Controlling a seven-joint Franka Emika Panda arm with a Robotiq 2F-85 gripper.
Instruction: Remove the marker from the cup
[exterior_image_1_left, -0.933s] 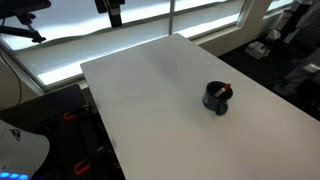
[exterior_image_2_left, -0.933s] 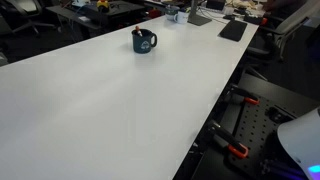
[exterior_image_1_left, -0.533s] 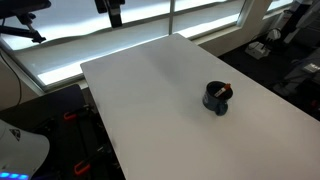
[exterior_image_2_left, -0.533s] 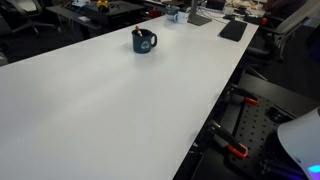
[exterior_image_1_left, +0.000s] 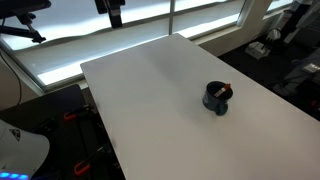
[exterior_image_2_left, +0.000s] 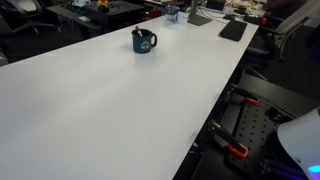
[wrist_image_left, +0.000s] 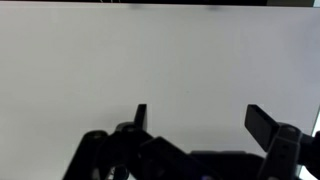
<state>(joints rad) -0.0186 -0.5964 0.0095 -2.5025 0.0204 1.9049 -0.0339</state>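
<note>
Marker (exterior_image_1_left: 225, 88) sticks up out of the cup (exterior_image_1_left: 216, 100), near one long edge of the white table (exterior_image_1_left: 150, 95). The claw (wrist_image_left: 200, 116) is spread wide, pinching nothing.

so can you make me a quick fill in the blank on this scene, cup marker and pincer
1. The dark cup stands on a ___ table.
2. The marker is ___ the cup, not lying beside it.
3. In the wrist view the pincer holds nothing and its jaws are ___.

Missing words: white; inside; open
</note>
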